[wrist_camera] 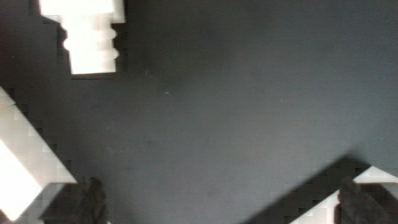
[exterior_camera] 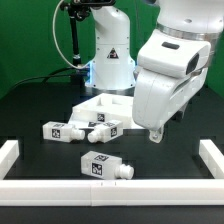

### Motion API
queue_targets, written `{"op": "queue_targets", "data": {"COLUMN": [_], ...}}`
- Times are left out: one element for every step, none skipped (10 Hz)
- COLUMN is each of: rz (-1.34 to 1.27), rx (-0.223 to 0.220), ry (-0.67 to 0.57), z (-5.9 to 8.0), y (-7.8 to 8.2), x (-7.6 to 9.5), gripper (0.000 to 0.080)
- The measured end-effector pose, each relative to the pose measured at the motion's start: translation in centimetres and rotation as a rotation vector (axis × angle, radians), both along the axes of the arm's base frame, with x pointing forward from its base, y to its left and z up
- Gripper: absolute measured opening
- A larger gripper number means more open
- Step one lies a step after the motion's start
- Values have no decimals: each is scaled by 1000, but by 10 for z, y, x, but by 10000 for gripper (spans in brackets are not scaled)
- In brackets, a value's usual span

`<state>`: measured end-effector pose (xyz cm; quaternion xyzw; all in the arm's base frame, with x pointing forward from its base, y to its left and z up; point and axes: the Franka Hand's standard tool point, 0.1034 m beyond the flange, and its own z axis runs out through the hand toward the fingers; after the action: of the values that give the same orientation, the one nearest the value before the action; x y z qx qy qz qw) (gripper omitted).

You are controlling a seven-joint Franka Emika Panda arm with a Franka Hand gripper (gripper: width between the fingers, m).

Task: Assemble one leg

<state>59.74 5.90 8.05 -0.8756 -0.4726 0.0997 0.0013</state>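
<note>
1. At the end effector: released, fingers spread wide, grips nothing; only bare dark counter between them in the wrist view.
2. Hangs low over the counter toward the exterior view's right, touching no part.
3. Near it, toward the exterior view's left: first leg, lying on its side close against the front of the white tray-like panel; touching or not, cannot tell.
4. Farther toward that left: second leg, lying flat, black-and-white tag facing the camera.
5. Nearest the camera: third leg, lying flat, narrower end toward the exterior view's right, well apart from the others.
6. Ahead of the fingers in the wrist view: white ridged peg of one leg, untouched; cannot tell which leg.
7. Around the counter: low white rails; behind the panel, the arm's white base.
</note>
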Motion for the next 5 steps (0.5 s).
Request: {"op": "queue_targets", "data": {"rz": [2, 3, 3, 2, 1], "rx": [-1, -1, -1, 1, 1], "ry": [2, 2, 2, 1, 1], "z": [0, 0, 0, 0, 0], "y": [0, 0, 0, 1, 1], "x": [0, 0, 0, 0, 0], "gripper": [650, 650, 650, 650, 650]}}
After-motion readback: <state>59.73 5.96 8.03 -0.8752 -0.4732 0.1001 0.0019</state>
